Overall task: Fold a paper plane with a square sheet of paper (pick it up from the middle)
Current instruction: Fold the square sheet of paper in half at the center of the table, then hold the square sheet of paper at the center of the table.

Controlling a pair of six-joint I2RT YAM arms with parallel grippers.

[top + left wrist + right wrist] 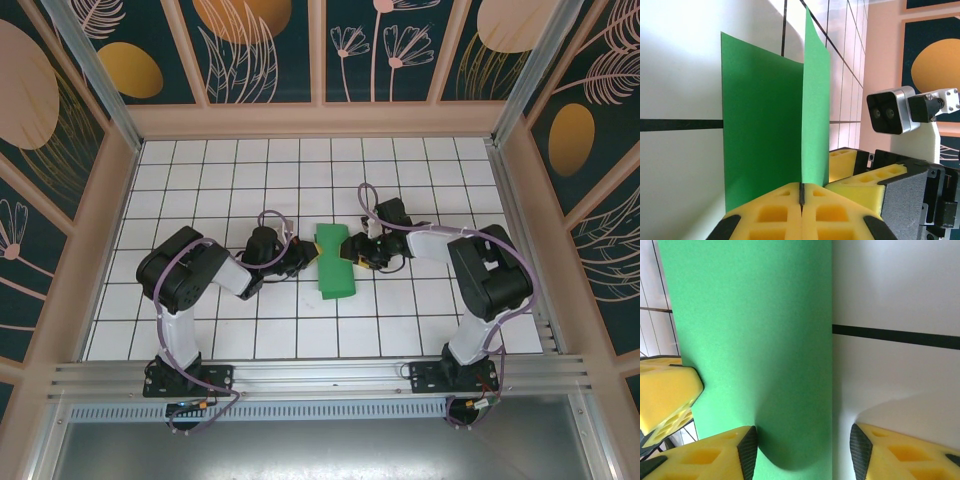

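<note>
At mid-table, the left gripper (801, 192) is clenched on an upright flap of the thin green square sheet of paper (762, 125), its yellow foam pads (770, 215) meeting. Just right and slightly farther, the right gripper (802, 442) is spread, its fingers (715, 455) straddling one paper edge above the white gridded tabletop (890, 290).

My table (200, 190) is white tile ruled with dark grid lines, boxed in by a pale wooden frame (320, 118). The wall panels (230, 80) around me are dark teal with orange discs and pale line-drawn flowers. An aluminium rail (320, 372) runs along the near edge, under bright, even light.
</note>
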